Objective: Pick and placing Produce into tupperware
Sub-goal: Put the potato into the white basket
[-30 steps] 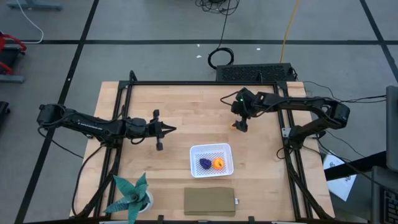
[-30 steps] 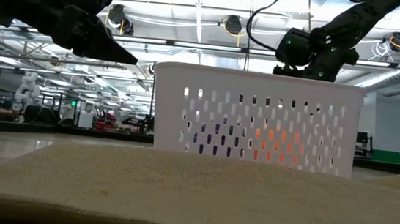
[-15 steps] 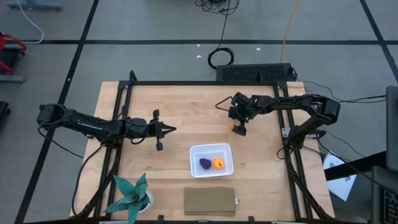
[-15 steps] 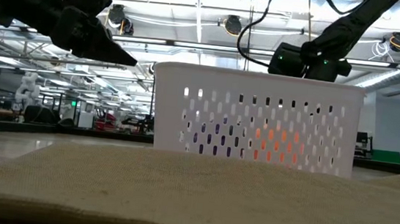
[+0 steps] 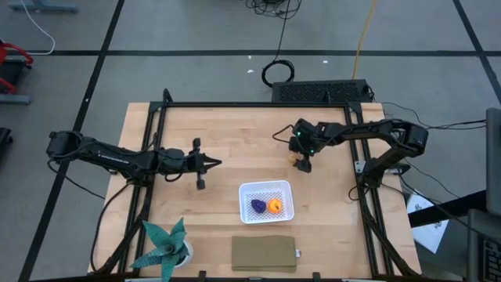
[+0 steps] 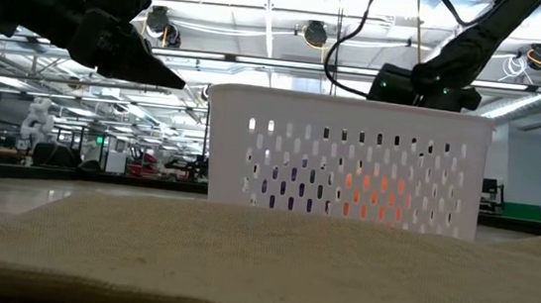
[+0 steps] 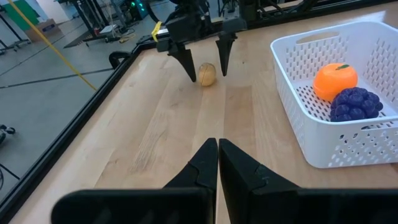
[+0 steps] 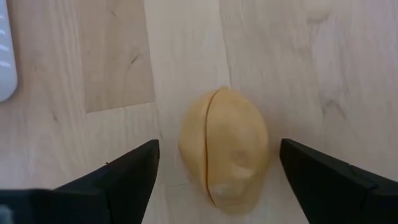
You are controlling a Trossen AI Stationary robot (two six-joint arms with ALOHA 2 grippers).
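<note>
right gripper spread wide, straddling the tan-yellow piece near the table's right edge, not gripping yet. looks light, hard, smooth and rounded, so best pinched across the middle. left gripper clenched empty.

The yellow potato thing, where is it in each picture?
High view: the potato lies on the table up and right of the white tub, under the right gripper.
Low view: not visible; the tub blocks it.
Left wrist view: the potato sits between the right gripper's fingers.
Right wrist view: centre, between open fingers.
Shared landmark: the tub.
</note>
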